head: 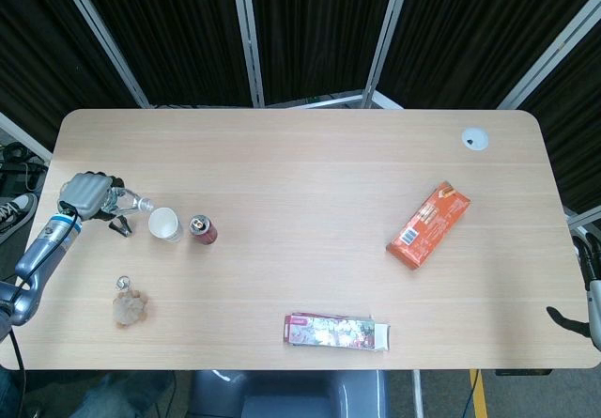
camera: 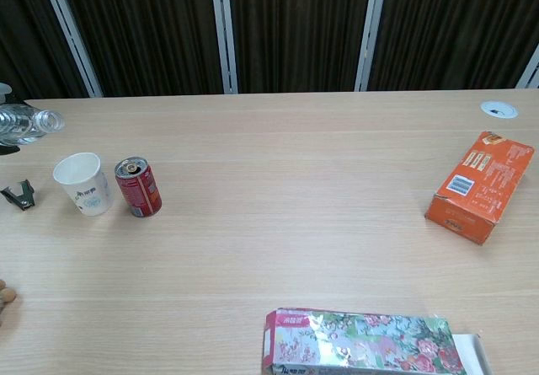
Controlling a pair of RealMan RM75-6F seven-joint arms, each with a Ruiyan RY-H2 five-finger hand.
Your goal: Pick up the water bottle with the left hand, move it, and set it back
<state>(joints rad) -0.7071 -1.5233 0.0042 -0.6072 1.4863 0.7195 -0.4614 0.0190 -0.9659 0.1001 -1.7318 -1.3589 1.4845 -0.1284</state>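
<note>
My left hand (head: 84,195) grips the clear water bottle (head: 128,202) near the table's left edge. The bottle lies almost level, with its open neck pointing right towards the paper cup. In the chest view only the bottle's neck end (camera: 29,125) shows at the left border, and the hand is cut off there. Whether the bottle touches the table is unclear. My right hand (head: 590,282) shows only as a sliver at the right border, off the table, with its thumb and some fingers in view.
A black binder clip (head: 119,226) lies just below the bottle. Right of it stand a white paper cup (head: 165,224) and a red can (head: 203,229). A brown lump (head: 130,307) sits nearer the front. An orange box (head: 428,224) and a floral box (head: 335,331) lie further right.
</note>
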